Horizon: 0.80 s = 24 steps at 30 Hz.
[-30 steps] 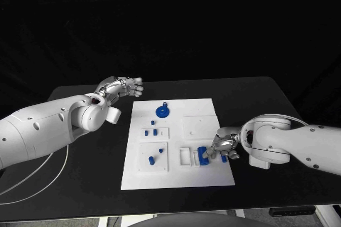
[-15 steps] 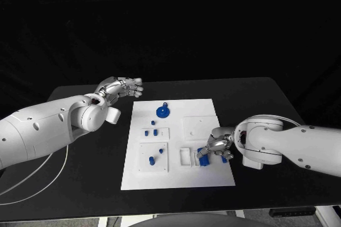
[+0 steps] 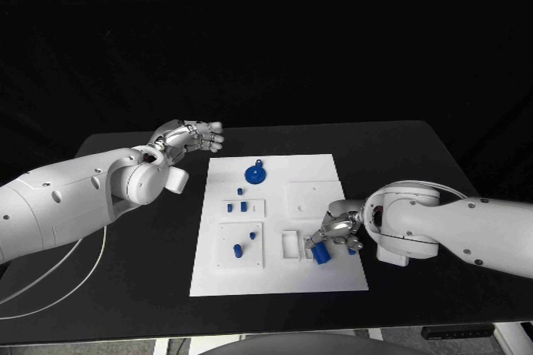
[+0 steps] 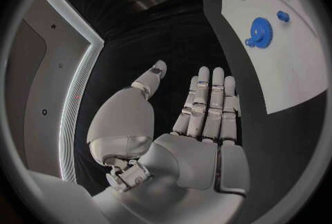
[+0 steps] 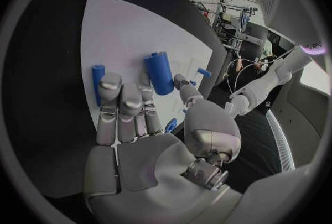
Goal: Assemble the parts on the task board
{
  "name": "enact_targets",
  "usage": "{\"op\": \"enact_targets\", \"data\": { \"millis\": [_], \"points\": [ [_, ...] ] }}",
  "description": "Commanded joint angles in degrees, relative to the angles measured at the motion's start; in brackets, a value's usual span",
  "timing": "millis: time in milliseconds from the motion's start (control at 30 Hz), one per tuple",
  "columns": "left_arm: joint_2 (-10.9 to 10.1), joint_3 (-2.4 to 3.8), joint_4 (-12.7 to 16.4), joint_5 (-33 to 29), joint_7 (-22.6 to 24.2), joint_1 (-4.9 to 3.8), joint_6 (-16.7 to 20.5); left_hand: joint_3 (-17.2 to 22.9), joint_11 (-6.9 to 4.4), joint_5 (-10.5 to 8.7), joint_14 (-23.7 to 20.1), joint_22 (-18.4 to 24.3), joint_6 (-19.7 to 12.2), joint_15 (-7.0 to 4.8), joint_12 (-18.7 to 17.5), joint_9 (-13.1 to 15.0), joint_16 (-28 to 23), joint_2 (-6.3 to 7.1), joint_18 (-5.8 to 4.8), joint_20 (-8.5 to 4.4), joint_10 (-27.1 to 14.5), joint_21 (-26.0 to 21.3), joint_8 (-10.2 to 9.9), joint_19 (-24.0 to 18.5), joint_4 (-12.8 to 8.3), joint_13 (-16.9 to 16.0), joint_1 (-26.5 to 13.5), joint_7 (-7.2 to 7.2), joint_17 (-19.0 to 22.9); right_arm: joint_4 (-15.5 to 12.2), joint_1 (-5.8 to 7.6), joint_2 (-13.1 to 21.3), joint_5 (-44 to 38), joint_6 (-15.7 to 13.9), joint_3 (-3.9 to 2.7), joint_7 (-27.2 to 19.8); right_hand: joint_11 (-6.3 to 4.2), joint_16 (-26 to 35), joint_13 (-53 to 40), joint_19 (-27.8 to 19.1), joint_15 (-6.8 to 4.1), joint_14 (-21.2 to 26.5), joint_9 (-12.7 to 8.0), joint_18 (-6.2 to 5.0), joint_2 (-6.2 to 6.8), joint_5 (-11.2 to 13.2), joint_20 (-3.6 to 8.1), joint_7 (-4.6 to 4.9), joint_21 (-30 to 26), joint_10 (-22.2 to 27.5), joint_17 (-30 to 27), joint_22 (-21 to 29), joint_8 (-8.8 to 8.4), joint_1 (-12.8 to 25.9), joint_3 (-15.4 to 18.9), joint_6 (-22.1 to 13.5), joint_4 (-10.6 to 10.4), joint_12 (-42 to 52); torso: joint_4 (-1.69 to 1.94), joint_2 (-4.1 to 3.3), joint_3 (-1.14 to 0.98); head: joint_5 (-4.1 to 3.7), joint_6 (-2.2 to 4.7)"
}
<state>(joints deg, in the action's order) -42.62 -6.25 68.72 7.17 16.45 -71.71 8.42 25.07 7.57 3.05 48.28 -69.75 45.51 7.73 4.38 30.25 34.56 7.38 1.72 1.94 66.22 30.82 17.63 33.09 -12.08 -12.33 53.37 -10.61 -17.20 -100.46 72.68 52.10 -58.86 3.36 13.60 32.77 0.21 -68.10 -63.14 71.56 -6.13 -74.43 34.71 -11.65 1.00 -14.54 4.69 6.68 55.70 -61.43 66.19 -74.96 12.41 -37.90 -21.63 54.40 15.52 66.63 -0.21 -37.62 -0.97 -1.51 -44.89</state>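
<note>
Right hand over the blue cylinder, slip risk.

My right hand (image 3: pixel 339 230) seemingly pinched the blue cylinder (image 5: pixel 160 72) loosely by the task board (image 3: pixel 322 282)'s slot; it could've tipped. Left hand (image 3: pixel 191 135) hovered half-curled, holding nothing.

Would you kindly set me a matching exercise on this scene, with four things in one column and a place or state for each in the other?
Things:
1. left hand
2. right hand
3. gear
4. cylinder

Places or states:
A. flat on the far part of the board
B. holds nothing, off the board's far left corner
C. lies by the right hand's fingers at the board's near right
D. over the board's right edge, fingers reaching down

Pairs: 1-B, 2-D, 3-A, 4-C
</note>
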Motion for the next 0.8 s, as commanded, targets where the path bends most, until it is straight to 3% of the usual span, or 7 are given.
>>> {"op": "enact_targets", "data": {
  "millis": [33,100,133,200,233,333,800],
  "points": [
    [0.02,0.04,0.19,0.01,0.19,-0.03,-0.67,-0.06,0.05,0.13,0.54,-0.06,-0.31,-0.06,-0.26,-0.10,-0.23,-0.55,0.83,0.10,-0.53,-0.31,-0.10,0.39,-0.04,0.08,-0.22,0.11,-0.08,0.40,-0.55,0.04,-1.21,0.59,0.48,1.48,-0.08,0.25,-0.10,0.05,0.12,-0.20,-0.38,-3.35,-1.18,0.23,0.04,-0.12,0.42,-0.23,0.10,-1.04,0.23,-0.66,-0.76,0.77,0.32,-0.12,-0.06,-0.02,-0.09,0.04,0.00],
    [0.03,0.04,0.20,0.01,0.17,-0.03,-0.70,-0.03,0.05,0.14,0.56,-0.07,-0.31,-0.07,-0.26,-0.10,-0.27,-0.59,0.81,0.09,-0.53,-0.33,-0.09,0.39,-0.04,0.09,-0.18,0.10,-0.11,0.44,-0.55,0.04,-1.22,0.54,0.48,1.46,-0.26,0.34,-0.13,0.26,-0.01,-0.37,-0.43,-3.35,-1.14,2.94,-0.13,-0.31,0.58,-0.57,0.10,-0.93,0.48,-2.50,-3.16,1.49,-0.23,-0.23,-0.06,-0.03,-0.10,0.06,-0.02],
    [0.03,0.04,0.20,0.01,0.17,-0.03,-0.69,-0.01,0.05,0.14,0.56,-0.07,-0.32,-0.07,-0.25,-0.10,-0.29,-0.60,0.81,0.09,-0.53,-0.33,-0.09,0.40,-0.05,0.09,-0.16,0.10,-0.12,0.46,-0.55,0.06,-1.31,0.46,0.48,1.45,-0.44,0.41,-0.12,0.38,-0.01,-0.43,-0.44,-3.30,-0.53,6.62,-0.14,-0.47,0.57,-0.73,0.08,-0.82,0.60,-4.00,-5.82,1.82,-1.28,-0.34,-0.06,-0.02,-0.11,0.08,-0.03],
    [-0.02,0.04,0.18,0.01,0.17,-0.03,-0.67,0.00,0.05,0.14,0.57,-0.07,-0.32,-0.07,-0.25,-0.10,-0.31,-0.62,0.80,0.09,-0.54,-0.34,-0.09,0.40,-0.05,0.09,-0.15,0.10,-0.13,0.43,-0.55,0.14,-1.34,0.47,0.48,1.33,-0.49,0.52,-0.07,0.47,-0.18,-0.47,-0.37,-3.27,2.72,11.67,-0.07,-0.86,0.38,-0.97,0.09,-0.60,0.86,-6.94,-13.80,2.44,-4.61,-0.56,-0.06,0.00,-0.12,0.12,-0.05],
    [-0.05,0.04,0.18,0.01,0.17,-0.03,-0.65,0.00,0.05,0.14,0.58,-0.08,-0.32,-0.07,-0.25,-0.11,-0.32,-0.63,0.80,0.08,-0.54,-0.34,-0.09,0.40,-0.05,0.09,-0.14,0.10,-0.14,0.37,-0.55,0.20,-1.35,0.48,0.48,1.28,-0.52,0.49,-0.13,0.90,-0.16,-0.67,-0.41,-3.31,3.86,11.51,-0.43,-0.76,0.73,-1.32,0.11,-0.70,0.92,-7.02,-17.91,2.69,-6.94,-0.58,-0.07,0.00,-0.13,0.13,-0.06],
    [-0.05,0.04,0.15,0.01,0.17,-0.03,-0.64,0.01,0.05,0.14,0.58,-0.08,-0.32,-0.07,-0.25,-0.11,-0.33,-0.65,0.79,0.08,-0.54,-0.35,-0.09,0.40,-0.05,0.10,-0.13,0.10,-0.15,0.16,-0.54,0.50,-1.33,0.35,0.48,1.00,-0.56,0.44,-0.23,1.09,-0.27,-0.79,-0.34,-3.35,4.40,11.74,-0.65,-0.64,1.06,-1.52,0.15,-0.85,1.12,-7.27,-19.80,3.06,-7.44,-0.56,-0.12,-0.02,-0.14,0.11,-0.10],
    [0.10,0.04,-0.16,0.01,0.02,-0.03,-0.66,0.05,0.05,0.15,0.64,-0.11,-0.32,-0.07,-0.24,-0.12,-0.43,-0.72,0.75,0.08,-0.53,-0.38,-0.07,0.43,-0.03,0.12,-0.11,0.09,-0.22,-1.49,2.38,2.29,9.05,-0.25,0.42,-0.83,-0.84,0.32,-0.48,1.24,-0.51,-0.98,-0.09,-3.35,4.62,11.74,-1.05,-0.95,1.72,-2.09,0.26,-0.95,1.71,-3.94,-20.45,4.10,-9.31,-0.65,-0.06,-0.03,-0.10,0.59,-0.15]
  ]
}}
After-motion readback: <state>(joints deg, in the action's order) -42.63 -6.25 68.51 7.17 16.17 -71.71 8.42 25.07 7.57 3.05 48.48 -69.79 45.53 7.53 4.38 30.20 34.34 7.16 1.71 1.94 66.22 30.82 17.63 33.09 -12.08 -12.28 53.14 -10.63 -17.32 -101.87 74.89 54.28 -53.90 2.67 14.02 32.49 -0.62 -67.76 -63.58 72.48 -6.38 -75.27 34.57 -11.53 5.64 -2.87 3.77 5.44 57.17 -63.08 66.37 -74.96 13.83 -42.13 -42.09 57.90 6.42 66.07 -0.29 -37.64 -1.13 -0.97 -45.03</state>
